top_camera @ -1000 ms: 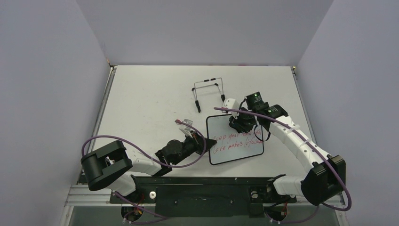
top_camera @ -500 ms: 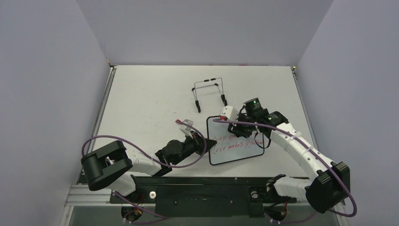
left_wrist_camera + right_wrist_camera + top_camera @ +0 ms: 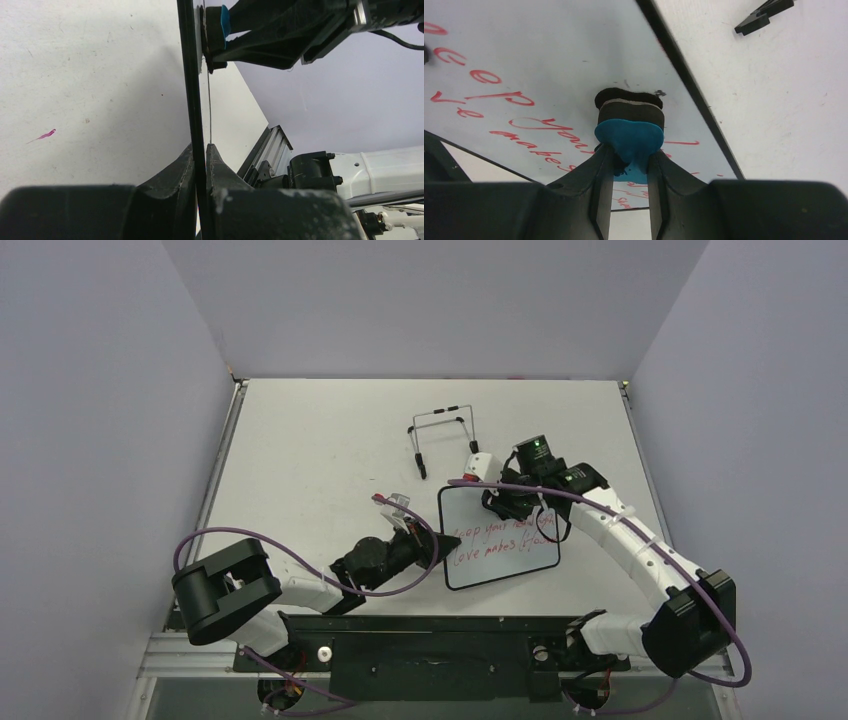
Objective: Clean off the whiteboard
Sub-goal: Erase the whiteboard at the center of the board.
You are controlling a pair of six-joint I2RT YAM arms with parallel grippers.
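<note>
The whiteboard is held up above the table, black-framed, with two lines of red handwriting. My left gripper is shut on its left edge; in the left wrist view the fingers pinch the thin black frame at the left gripper. My right gripper hangs over the board's upper right part, shut on a small blue eraser. The eraser's dark felt presses on the whiteboard near its top border, above the writing. The right gripper holds the eraser by its blue back, and the eraser also shows against the board edge-on.
A black wire stand stands behind the board, one foot close to the board's far left corner. A small pink mark is on the table left of the board. Grey walls close in three sides.
The right gripper with the eraser swept down over the writing's right end half a second ago and is back near the board's top. The left gripper has not moved.
</note>
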